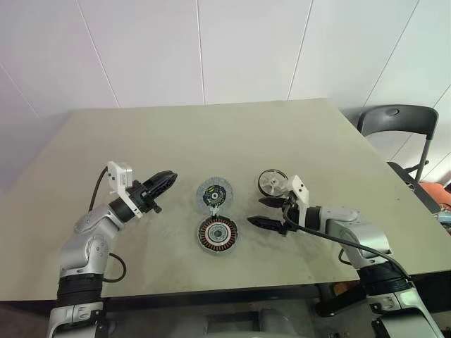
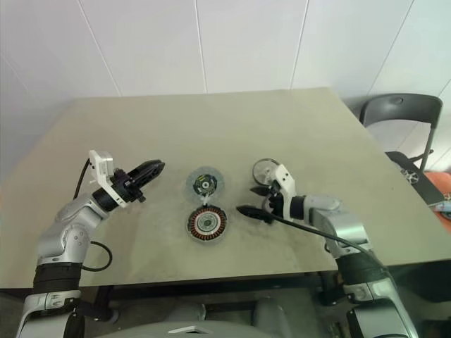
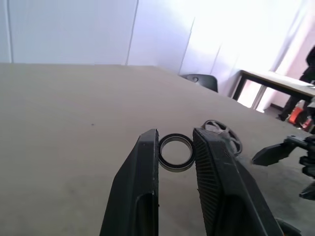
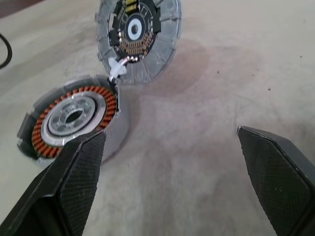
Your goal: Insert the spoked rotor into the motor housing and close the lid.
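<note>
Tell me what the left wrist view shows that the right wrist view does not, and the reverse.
Left wrist view: the left gripper pinching a small dark ring, with the spoked rotor lying beyond it. Right wrist view: the motor housing with its copper windings, and the lid next to it, both flat. Shared: the table and the right gripper, open and empty.

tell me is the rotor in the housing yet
Not yet. The spoked rotor lies on the table beside the right gripper, apart from the motor housing.

Head views high over table (image 1: 211, 134); wrist views low, close.
</note>
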{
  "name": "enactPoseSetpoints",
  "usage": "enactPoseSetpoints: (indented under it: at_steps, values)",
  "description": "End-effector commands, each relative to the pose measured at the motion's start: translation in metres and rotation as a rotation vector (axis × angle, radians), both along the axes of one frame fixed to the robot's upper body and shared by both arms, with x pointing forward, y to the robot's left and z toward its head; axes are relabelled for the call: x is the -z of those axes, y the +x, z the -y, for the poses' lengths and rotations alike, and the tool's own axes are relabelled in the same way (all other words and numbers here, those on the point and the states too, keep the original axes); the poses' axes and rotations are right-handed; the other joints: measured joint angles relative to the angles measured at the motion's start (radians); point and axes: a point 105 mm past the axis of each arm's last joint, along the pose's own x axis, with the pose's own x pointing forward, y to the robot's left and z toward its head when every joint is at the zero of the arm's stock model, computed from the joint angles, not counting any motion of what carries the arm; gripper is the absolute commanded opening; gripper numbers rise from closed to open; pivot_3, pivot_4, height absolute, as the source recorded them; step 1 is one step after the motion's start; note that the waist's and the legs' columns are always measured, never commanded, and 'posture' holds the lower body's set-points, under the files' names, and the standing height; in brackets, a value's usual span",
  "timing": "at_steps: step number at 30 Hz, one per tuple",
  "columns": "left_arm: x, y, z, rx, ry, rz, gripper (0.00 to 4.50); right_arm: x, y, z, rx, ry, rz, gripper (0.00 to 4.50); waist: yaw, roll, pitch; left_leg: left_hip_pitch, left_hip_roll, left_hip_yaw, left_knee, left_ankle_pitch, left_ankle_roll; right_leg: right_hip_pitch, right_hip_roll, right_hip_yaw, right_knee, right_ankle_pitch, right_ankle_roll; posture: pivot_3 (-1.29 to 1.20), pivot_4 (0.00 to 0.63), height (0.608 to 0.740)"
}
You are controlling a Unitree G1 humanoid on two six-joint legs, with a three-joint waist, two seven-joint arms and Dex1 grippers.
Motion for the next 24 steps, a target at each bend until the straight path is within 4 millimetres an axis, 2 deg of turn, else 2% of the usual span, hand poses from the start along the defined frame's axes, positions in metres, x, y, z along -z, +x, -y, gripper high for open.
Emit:
enactPoseSetpoints:
  at_steps: [1,7,11,14,24]
  values:
    - [-0.031,-0.005,0.025,0.136,0.015,0.107,0.68,-0.011,0.000,0.002,-0.015,0.009,0.035,4.50,0.000,0.000,0.000,0.000,0.000,0.000,0.000,0.000,0.000,0.000,0.000,0.000,0.000,0.000,0.000,0.00,0.000,0.740]
    - [-0.022,-0.001,0.046,0.232,0.117,0.089,0.68,-0.011,0.002,0.007,-0.007,0.000,0.037,4.50,-0.004,0.000,0.000,0.000,0.000,0.000,0.001,0.000,0.000,0.000,0.000,0.000,0.000,0.000,0.000,0.00,0.000,0.740]
    - [-0.004,-0.005,0.060,0.295,0.230,0.045,0.68,-0.011,0.002,0.009,0.001,-0.004,0.037,4.50,-0.003,0.000,0.000,0.000,0.000,0.000,0.000,0.000,0.000,0.000,0.000,0.000,0.000,0.000,0.000,0.00,0.000,0.740]
    - [0.004,-0.012,0.069,0.364,0.243,0.006,0.68,-0.010,0.002,0.009,0.003,-0.005,0.036,4.50,-0.001,0.000,0.000,0.000,0.000,0.000,0.000,0.000,0.000,0.000,0.000,0.000,0.000,0.000,0.000,0.00,0.000,0.740]
    - [0.044,-0.020,0.073,0.430,0.361,-0.082,0.68,-0.007,0.000,0.010,0.007,-0.009,0.025,4.50,-0.001,0.000,0.000,0.000,0.000,0.000,0.000,0.000,0.000,0.000,0.000,0.000,0.000,0.000,0.000,0.00,0.000,0.740]
